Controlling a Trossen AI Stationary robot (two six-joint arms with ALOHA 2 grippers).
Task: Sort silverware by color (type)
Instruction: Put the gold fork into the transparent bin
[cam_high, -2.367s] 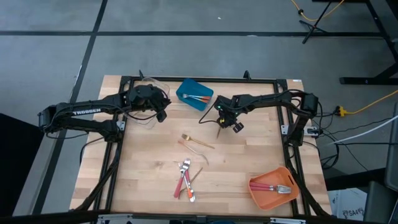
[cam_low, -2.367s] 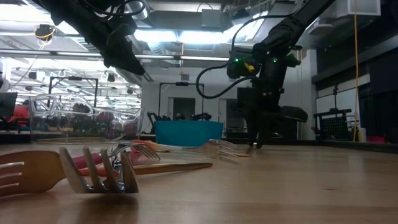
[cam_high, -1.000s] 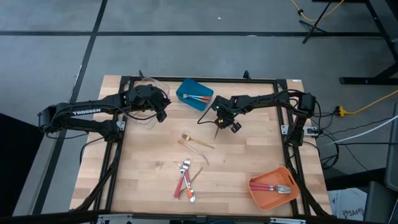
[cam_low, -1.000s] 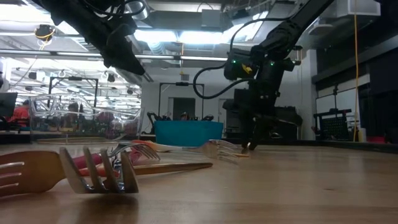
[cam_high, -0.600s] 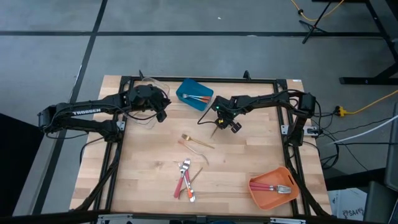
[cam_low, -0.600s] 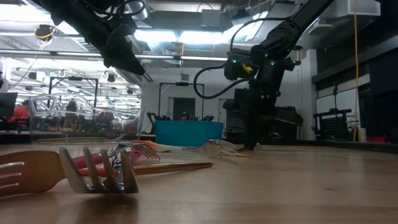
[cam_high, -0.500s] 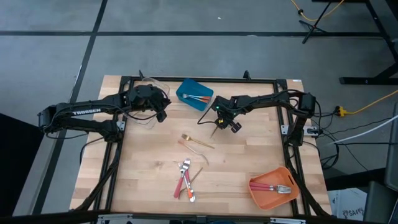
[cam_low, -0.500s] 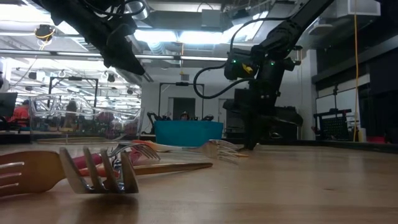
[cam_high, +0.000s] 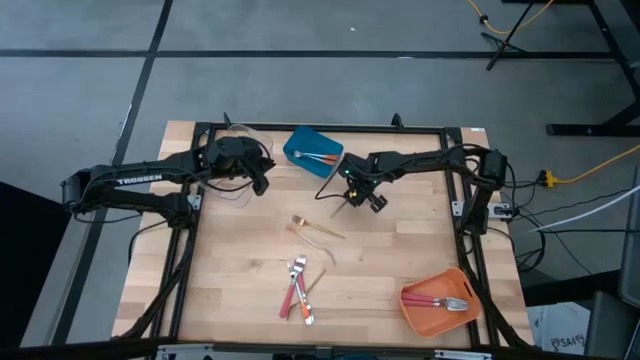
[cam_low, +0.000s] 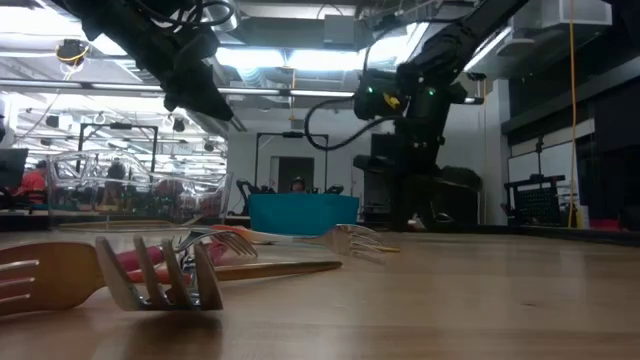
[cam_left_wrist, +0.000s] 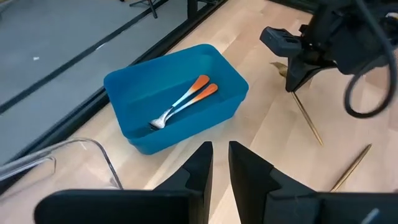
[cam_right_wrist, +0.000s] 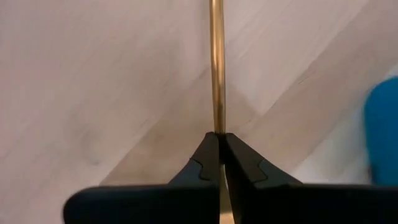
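Beside the blue bin (cam_high: 312, 151): right gripper (cam_right_wrist: 218, 144) clamped on a gold utensil (cam_right_wrist: 216, 68).
Thin, stiff, slick metal; mid-handle grip likely best. Left gripper (cam_left_wrist: 220, 163) slightly parted, empty.

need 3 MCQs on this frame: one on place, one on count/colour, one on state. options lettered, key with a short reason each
1. Where is the orange bin?
A. near right corner of the table
B. far left corner
C. table centre

2. How many utensils lie in the blue bin?
A. none
B. two
C. five

3. What is the right gripper doing?
A. standing open over the blue bin
B. shut on a gold utensil
C. holding a red-handled fork

Key:
1 A: the high view shows it by the table's near right corner.
2 B: the left wrist view shows two orange-handled utensils side by side in it.
3 B: the right wrist view shows the fingers pinched on the gold shaft, near the blue bin.
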